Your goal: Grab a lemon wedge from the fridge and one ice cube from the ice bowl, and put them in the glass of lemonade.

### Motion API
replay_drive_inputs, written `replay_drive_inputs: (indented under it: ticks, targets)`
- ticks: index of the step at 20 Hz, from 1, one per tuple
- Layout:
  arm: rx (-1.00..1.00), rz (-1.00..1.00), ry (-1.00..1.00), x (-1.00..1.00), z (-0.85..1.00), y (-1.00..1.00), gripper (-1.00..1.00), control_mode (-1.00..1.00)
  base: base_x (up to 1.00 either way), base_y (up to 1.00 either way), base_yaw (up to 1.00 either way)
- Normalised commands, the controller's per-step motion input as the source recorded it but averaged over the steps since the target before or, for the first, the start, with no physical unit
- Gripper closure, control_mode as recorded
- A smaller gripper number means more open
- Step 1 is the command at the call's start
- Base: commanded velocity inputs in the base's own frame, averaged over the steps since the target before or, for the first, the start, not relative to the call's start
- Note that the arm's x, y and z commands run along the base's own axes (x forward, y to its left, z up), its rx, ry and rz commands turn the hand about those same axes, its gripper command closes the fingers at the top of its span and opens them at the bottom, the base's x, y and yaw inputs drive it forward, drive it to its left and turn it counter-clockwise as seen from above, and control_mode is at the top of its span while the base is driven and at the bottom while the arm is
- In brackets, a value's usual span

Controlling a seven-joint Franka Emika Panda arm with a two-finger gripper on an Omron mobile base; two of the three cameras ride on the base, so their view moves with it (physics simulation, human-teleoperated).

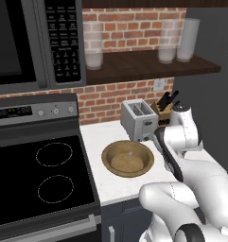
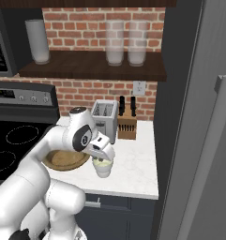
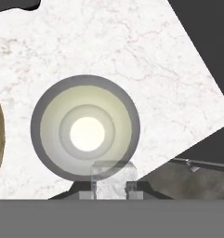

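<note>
Lemonade glass (image 3: pixel 85 133) sits centre-left in the hand view, ice cube (image 3: pixel 112 173) pinched between the gripper (image 3: pixel 111 187) fingertips at its lower rim, so nudge over the middle before letting go

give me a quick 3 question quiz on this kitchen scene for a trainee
1. True or false: the end effector is shut on a clear ice cube.
2. What is directly under the end effector: A) round brown wooden bowl, B) small whitish cup of pale yellow lemonade, C) silver toaster?
3. What stands between the toaster and the tall dark grey fridge?

Key: 1 true; 2 B; 3 a wooden knife block.
</note>
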Motion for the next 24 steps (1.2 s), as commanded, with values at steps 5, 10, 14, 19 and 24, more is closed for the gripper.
replay_drive_inputs:
  ticks: [5, 10, 14, 19, 24]
  targets:
    - [-0.06, 0.0, 0.05, 0.0, -0.04, 0.0, 1.0, -1.0, 0.0, 0.0, 0.0]
    - [-0.03, 0.0, 0.04, 0.03, -0.01, 0.0, 1.0, -1.0, 0.0, 0.0, 0.0]
    - [0.0, 0.0, 0.03, 0.1, -0.01, 0.03, 1.0, -1.0, 0.0, 0.0, 0.0]
    - [0.0, 0.0, 0.03, 0.13, -0.13, 0.02, 1.0, -1.0, 0.0, 0.0, 0.0]
    - [0.0, 0.0, 0.02, 0.12, -0.14, 0.0, 1.0, -1.0, 0.0, 0.0, 0.0]
